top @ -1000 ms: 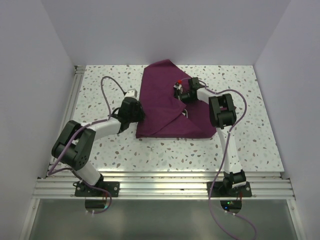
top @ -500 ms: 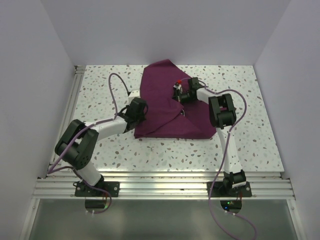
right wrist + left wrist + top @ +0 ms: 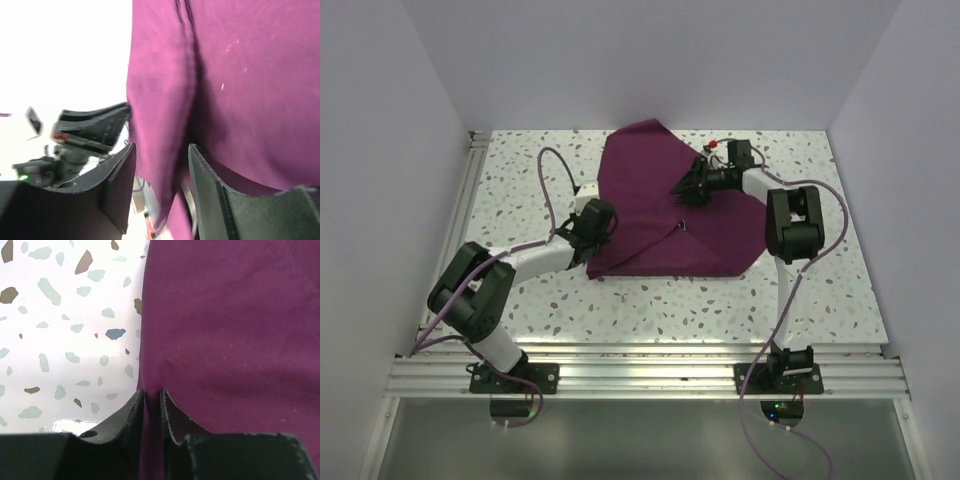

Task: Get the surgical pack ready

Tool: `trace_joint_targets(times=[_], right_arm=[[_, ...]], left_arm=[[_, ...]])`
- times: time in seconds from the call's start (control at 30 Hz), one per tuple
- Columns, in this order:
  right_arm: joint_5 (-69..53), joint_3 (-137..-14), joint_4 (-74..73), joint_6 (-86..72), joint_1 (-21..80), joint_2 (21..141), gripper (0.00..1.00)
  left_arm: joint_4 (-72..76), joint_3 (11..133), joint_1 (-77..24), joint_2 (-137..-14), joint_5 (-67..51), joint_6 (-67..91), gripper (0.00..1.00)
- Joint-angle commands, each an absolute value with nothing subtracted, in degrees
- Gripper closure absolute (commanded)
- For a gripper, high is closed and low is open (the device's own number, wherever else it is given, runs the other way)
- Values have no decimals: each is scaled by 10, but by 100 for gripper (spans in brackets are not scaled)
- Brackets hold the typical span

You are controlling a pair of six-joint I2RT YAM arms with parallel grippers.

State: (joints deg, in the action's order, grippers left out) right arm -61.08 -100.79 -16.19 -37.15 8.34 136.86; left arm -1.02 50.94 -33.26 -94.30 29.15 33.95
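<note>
surgical pack (image 3: 650,215): a deep purple cloth lying in the upper middle of the top view on the speckled tabletop (image 3: 800,290) — partly folded, with one corner pointing toward the top of the frame.
left claw (image 3: 151,402): pinched together on the cloth's left edge, low against the tabletop.
right claw (image 3: 159,175): opening over a thick raised fold just right of the cloth's middle; the cloth shows in the gap between its fingers (image 3: 117,185).
done so far: a diagonal crease crosses the lower half of the cloth, so at least one flap appears to be laid over already.
left to do: by my reading, about midway — the lifted fold has been carried across and let go, but the upper corner is not yet turned in, and the cloth is not yet a tidy rectangular bundle.
</note>
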Motion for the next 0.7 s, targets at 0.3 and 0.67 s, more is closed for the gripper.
trace_joint_targets(times=[0.3,0.67], right_arm=[[-535,-864,-137,-338,56,1187,43],[-464,-759,-160,-304,76,1116,44]], left_arm=[[-28,510,-340,-916,338,341,75],[-28,516,-350,-894,323,333,71]])
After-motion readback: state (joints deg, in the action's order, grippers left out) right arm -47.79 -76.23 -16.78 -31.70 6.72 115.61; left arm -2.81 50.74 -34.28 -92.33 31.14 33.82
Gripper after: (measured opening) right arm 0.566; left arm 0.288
